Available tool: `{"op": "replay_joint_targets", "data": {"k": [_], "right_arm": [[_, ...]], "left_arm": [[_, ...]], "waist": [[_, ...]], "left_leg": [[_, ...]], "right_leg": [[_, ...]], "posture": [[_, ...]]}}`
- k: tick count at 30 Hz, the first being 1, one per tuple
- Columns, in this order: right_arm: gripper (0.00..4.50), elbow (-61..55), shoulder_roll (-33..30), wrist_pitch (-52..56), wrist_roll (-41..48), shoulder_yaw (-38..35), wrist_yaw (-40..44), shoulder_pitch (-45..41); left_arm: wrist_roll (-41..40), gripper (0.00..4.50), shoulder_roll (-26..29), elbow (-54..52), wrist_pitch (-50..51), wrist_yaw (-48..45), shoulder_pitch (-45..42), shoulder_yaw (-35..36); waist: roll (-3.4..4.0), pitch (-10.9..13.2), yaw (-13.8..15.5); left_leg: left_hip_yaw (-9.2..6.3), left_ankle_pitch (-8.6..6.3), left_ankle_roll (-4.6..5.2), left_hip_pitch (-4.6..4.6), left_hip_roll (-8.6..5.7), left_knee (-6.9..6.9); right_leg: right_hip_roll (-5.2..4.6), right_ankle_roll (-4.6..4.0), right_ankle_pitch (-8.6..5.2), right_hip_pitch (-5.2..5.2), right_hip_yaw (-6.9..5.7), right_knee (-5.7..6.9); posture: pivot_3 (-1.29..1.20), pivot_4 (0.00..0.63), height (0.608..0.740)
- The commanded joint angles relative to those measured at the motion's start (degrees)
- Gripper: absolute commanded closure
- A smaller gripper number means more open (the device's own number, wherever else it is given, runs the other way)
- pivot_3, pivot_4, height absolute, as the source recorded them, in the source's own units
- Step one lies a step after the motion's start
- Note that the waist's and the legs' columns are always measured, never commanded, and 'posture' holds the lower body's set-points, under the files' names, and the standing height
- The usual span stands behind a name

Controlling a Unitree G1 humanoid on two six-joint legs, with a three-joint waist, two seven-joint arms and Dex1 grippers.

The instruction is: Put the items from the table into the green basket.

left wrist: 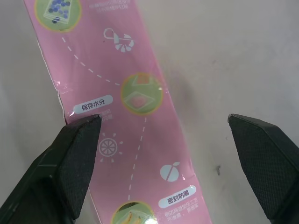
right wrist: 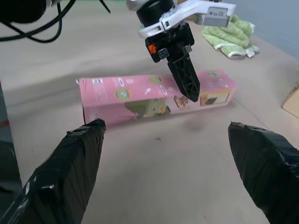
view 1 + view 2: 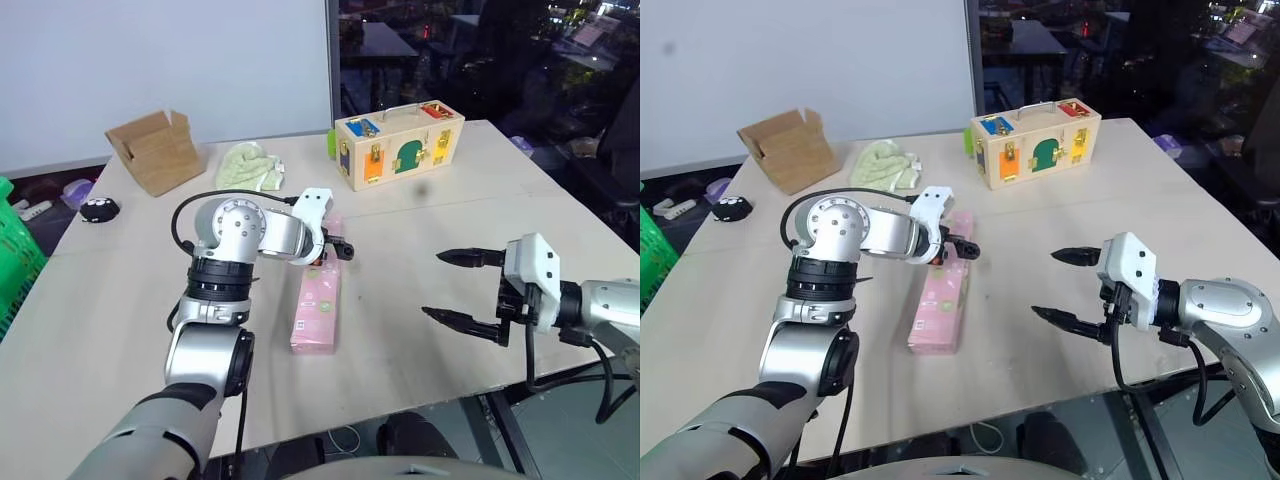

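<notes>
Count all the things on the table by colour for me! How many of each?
Pink: 1, the packet
Green: 1, the cloth
Brown: 1, the cardboard box
Black: 1, the small round thing
Pale wood: 1, the latch box
Total: 5

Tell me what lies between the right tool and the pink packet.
Nothing: bare table separates the right tool from the pink packet, as the left eye view shows.

Count on table [image 3: 420, 330]: one pink packet [image 3: 317, 305], one cardboard box [image 3: 155, 150], one wooden latch box [image 3: 398, 146] (coloured doors), one green cloth [image 3: 250, 166].
</notes>
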Motion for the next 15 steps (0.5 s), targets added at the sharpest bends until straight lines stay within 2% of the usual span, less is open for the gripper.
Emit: {"op": "replay_joint_targets", "data": {"k": [1,4,8,15], "right_arm": [[0.0,-0.08,-0.5,-1.37,-0.39,0.09,0.07,-1.89],[0.0,0.83,0.32,-2.53,-1.87,1.42,-0.4,-2.62],[0.0,1.82,0.96,-3.61,-2.75,2.19,-0.53,-2.98],[0.0,2.57,1.0,-4.86,-3.82,2.83,-0.24,-2.97]], "left_arm": [[-0.57,0.05,2.34,-2.07,0.48,1.06,-0.42,0.41],[-6.09,0.05,4.31,-1.3,0.48,2.72,-2.59,2.88],[-10.31,0.05,3.7,0.95,0.48,6.33,-1.25,3.53],[-11.57,0.05,2.64,2.65,0.48,11.72,2.09,3.59]], "waist": [[0.0,0.04,-0.59],[0.0,0.13,-1.16],[-0.02,0.18,-0.96],[0.0,0.18,-0.66]], "left_leg": [[-0.11,0.0,0.0,-0.01,-0.08,0.0],[-0.22,0.0,0.0,-0.07,-0.19,-0.02],[-0.34,-0.05,0.09,-0.17,-0.33,-0.04],[-0.33,-0.17,0.27,-0.23,-0.5,-0.03]], "right_leg": [[-0.01,0.0,0.0,0.0,0.02,-0.01],[-0.07,0.03,0.01,-0.02,0.04,-0.03],[-0.25,0.22,-0.1,-0.08,0.02,-0.03],[-0.47,0.42,-0.23,-0.07,0.1,-0.04]], "posture": [[-0.23,0.022,0.74],[-0.22,0.019,0.74],[-0.21,0.013,0.74],[-0.21,0.014,0.74]]}}
